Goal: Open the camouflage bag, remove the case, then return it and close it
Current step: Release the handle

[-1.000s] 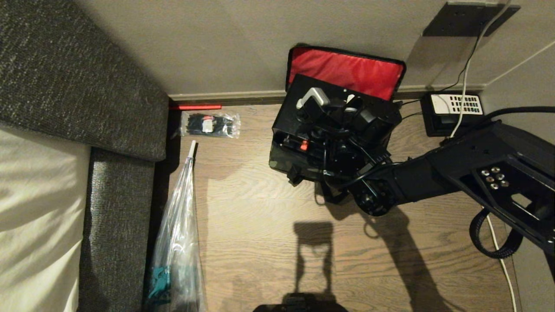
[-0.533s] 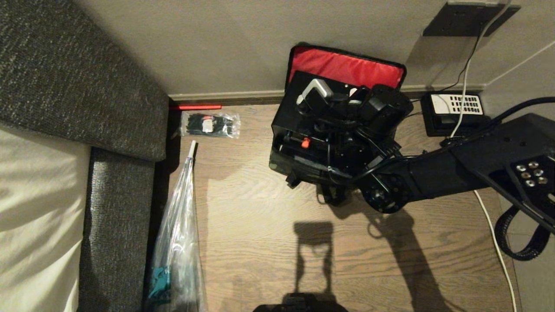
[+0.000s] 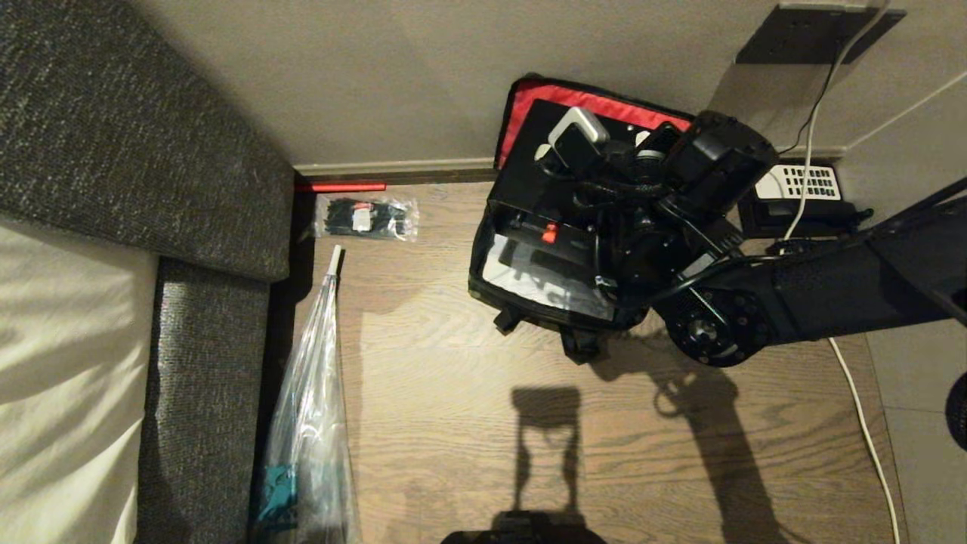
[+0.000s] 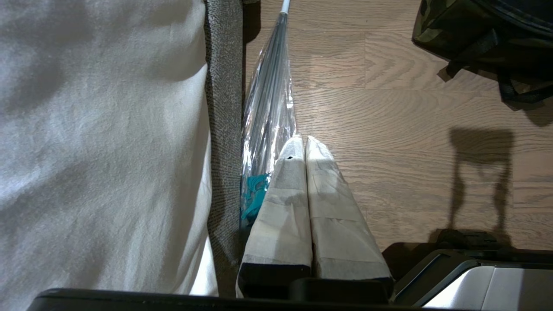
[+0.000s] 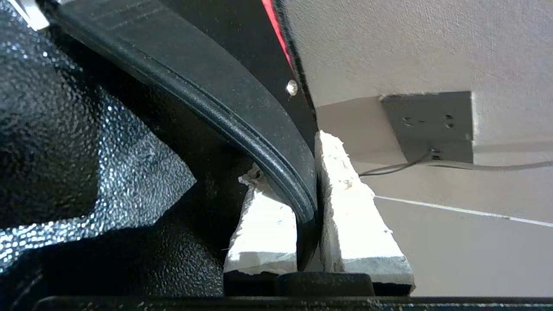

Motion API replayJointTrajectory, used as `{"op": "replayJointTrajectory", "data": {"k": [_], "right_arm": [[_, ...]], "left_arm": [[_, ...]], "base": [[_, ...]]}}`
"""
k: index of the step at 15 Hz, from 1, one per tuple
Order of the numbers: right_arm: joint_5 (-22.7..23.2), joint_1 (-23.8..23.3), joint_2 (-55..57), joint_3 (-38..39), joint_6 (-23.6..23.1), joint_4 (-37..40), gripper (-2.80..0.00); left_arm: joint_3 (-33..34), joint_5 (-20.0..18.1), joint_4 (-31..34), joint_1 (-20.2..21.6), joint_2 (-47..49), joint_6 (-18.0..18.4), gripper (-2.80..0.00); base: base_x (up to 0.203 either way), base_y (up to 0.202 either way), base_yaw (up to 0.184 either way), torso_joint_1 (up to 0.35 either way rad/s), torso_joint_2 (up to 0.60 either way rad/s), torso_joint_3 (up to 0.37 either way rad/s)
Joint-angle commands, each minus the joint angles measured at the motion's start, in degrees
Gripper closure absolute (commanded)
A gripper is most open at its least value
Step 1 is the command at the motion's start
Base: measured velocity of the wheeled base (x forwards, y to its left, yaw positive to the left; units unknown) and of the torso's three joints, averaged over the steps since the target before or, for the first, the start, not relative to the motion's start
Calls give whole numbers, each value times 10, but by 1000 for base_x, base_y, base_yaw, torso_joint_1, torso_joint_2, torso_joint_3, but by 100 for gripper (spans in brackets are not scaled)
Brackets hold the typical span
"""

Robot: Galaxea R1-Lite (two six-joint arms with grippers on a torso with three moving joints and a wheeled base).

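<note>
The black case [image 3: 529, 162] hangs lifted above the open camouflage bag [image 3: 483, 283] by the wall, the bag's grey-white lining bare beneath it and the red lid lining [image 3: 589, 98] propped behind. The right gripper [image 5: 309, 172] is clamped on the case's strap handle [image 5: 216, 103] — white pads either side. The left gripper [image 4: 304, 144] hangs parked, fingers together, beside the folded umbrella [image 4: 268, 108] — near the sofa [image 4: 222, 108].

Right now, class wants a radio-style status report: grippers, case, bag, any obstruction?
Right gripper shut on case strap handle, case partly above open camouflage bag. Left gripper shut, parked over floor. Nothing blocking.
</note>
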Motion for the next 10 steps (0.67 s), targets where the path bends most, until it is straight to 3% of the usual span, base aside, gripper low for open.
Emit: {"op": "replayJointTrajectory", "data": {"k": [1, 10], "right_arm": [[-3, -3, -28, 16, -4, -1, 0], [-10, -62, -97, 115, -1, -11, 0]], "left_arm": [[0, 0, 0, 0, 0, 0, 0], [0, 0, 0, 0, 0, 0, 0]], "base": [[0, 0, 0, 0, 0, 0], [0, 0, 0, 0, 0, 0]]}}
